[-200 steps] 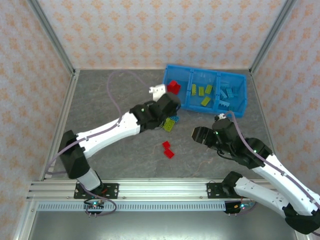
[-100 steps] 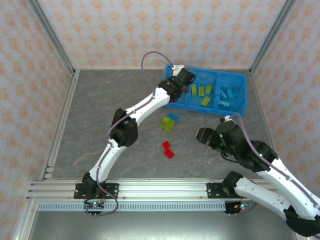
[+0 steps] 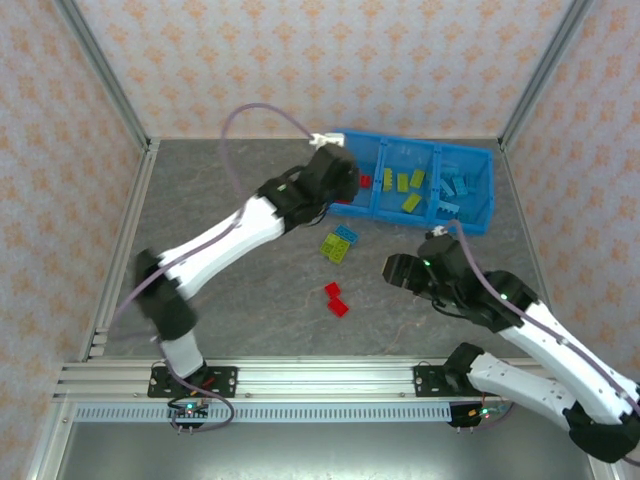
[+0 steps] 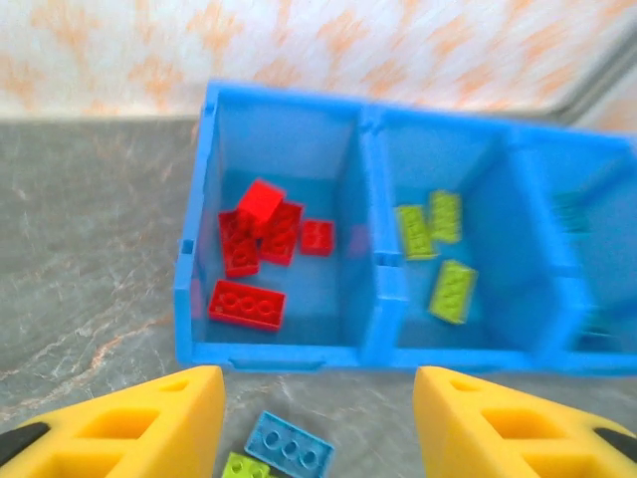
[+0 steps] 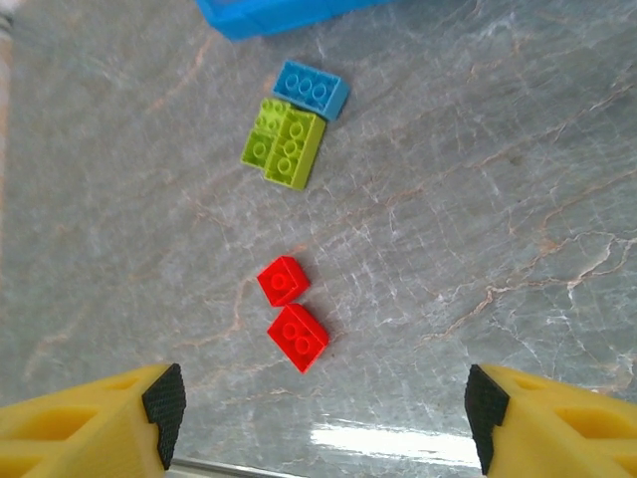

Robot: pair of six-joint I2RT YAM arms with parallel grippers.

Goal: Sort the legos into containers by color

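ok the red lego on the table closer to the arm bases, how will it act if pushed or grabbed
Red lego looks like hard plastic, so probably stiff and light. Lying flat on the smooth table, it would likely slide, not roll, and could shove its neighbour.

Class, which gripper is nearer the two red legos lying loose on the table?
Right. The right gripper hovers well above the table, to the right of the red legos, fingers apart; the left gripper is farther off, at the tray's near wall.
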